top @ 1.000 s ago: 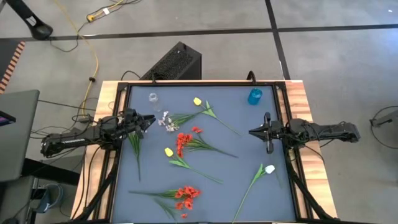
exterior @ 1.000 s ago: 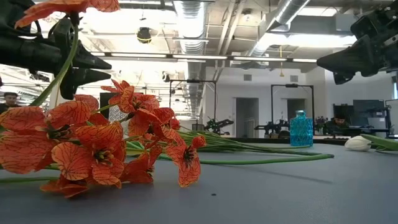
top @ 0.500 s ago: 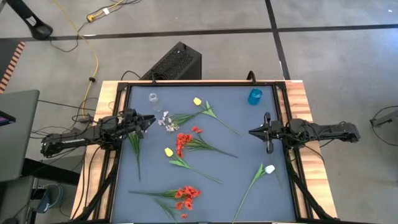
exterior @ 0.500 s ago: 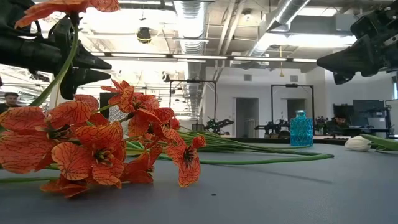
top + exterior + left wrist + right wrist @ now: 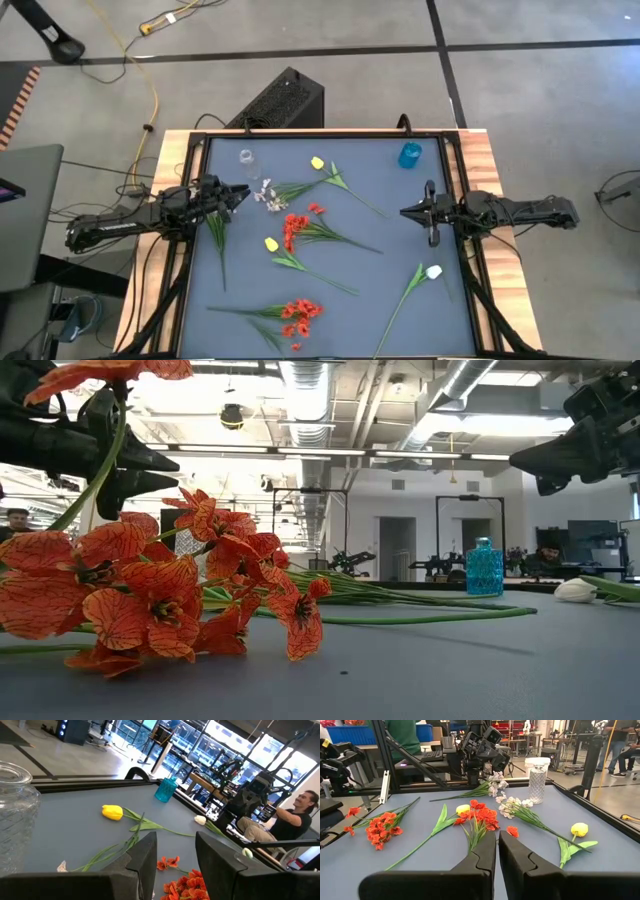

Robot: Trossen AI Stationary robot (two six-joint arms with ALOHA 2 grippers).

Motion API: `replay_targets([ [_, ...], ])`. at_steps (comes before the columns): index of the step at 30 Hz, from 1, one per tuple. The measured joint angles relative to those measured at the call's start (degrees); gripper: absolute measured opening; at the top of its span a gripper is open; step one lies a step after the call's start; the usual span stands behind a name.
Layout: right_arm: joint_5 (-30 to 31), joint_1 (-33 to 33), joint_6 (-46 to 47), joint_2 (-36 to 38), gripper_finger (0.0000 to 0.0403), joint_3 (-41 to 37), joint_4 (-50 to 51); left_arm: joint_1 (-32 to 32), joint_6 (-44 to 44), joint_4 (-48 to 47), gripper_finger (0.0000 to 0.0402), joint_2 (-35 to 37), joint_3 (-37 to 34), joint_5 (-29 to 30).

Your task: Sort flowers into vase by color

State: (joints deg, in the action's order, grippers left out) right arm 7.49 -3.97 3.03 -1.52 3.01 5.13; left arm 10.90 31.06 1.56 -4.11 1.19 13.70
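Sorting looks to be not yet in its carrying step: the left gripper [image 5: 236,193], above the table [image 5: 400,240] close to its left edge, is part open and holds nothing, a pale lilac-white sprig [image 5: 268,194] lying on the table just past its fingertips, and I judge the next moves must grip this stem and bring it upright over the narrow mouth of the clear glass vase [image 5: 247,158] — it stands near the far left corner, just beyond the gripper. Right gripper [image 5: 410,212] waits with its fingers closed on nothing near the right edge, while the red blossoms [image 5: 293,228], yellow tulips [image 5: 317,162] and white tulip [image 5: 434,271] lie spread over the middle and near side, and a blue vase [image 5: 410,154] stands by the far right corner.
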Motion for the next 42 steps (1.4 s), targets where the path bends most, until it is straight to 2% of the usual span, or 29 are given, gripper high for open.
replay_targets([
  [3,0.0,0.0,-0.01,0.0,0.0051,0.0,0.02,0.02,1.27,0.0,0.0123,0.01,0.02,0.03],
  [7,0.0,0.0,-0.02,0.0,0.0051,0.0,0.0,0.02,14.9,-0.16,0.0123,0.01,0.0,-5.13],
  [12,0.0,0.0,-0.02,-0.01,0.0051,-0.01,0.01,0.02,25.16,2.01,0.0123,-0.01,-0.02,-2.93],
  [17,3.34,0.57,-1.44,0.0,0.0051,-0.36,-3.0,-0.2,25.7,6.33,0.0123,-0.03,-0.04,-4.5],
  [20,5.52,1.47,-1.44,-0.05,0.0051,-0.46,-11.12,-1.0,24.28,12.52,0.0123,-0.21,-0.02,-4.52],
  [23,4.95,1.94,-1.21,-0.03,0.0051,-0.26,-22.25,-1.92,22.14,18.88,0.0123,-2.14,0.25,-2.76],
  [25,4.33,1.74,0.83,-0.57,0.0051,0.17,-27.49,-2.07,19.77,19.61,0.0123,-4.5,2.43,-2.32],
  [27,4.61,1.74,4.13,-1.74,0.0051,1.4,-28.61,-2.08,17.7,19.07,0.0123,-7.68,5.71,-3.2],
  [33,6.36,1.92,14.83,-12.94,0.0051,9.1,-28.66,-1.96,8.98,14.39,0.0123,-20.76,18.65,-8.68],
  [38,5.4,0.6,18.32,-28.39,0.0051,18.76,-28.84,-1.69,1.13,2.48,0.0123,-31.2,30.58,-12.74],
  [42,2.37,-1.18,19.39,-40.1,0.0051,27.57,-27.49,-1.75,-5.37,-13.47,0.0123,-38.19,42.08,-16.3],
])
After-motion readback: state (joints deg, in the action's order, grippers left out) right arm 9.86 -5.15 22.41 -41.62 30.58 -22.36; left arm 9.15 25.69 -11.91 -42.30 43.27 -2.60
